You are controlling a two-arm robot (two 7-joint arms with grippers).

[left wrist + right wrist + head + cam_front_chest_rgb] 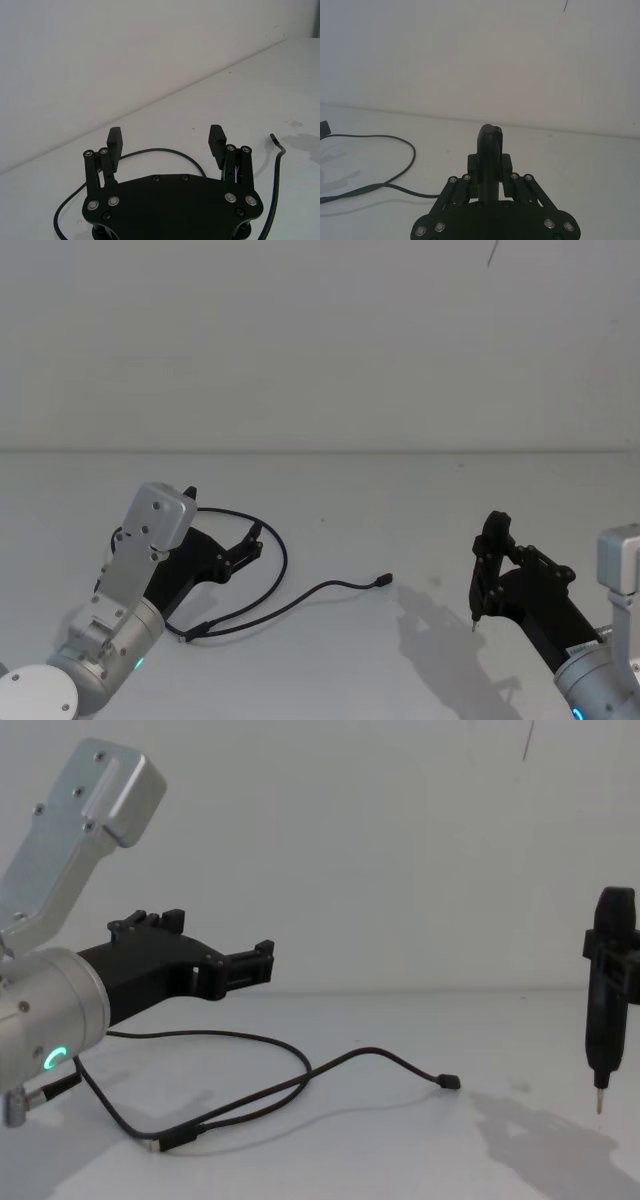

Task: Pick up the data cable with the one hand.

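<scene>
Two grippers are over the table point(400, 500). I have the left gripper point(166, 136) hanging above a loop of the cable point(350, 583), fingers point(115, 139) spread wide. The cable lies slack on the table's left half, one plug point(385, 581) out near the middle, the other nearer the robot. Well apart on the right, the right gripper point(490, 160) pinches a pen tool point(603, 1050) upright, tip down.

Black angular plastic left gripper point(166, 137), jaws spread wide. Beyond it, long thin black data cable point(155, 149) arcing across white tabletop point(280, 75); small black plug point(273, 136) well to the right of the gripper.
</scene>
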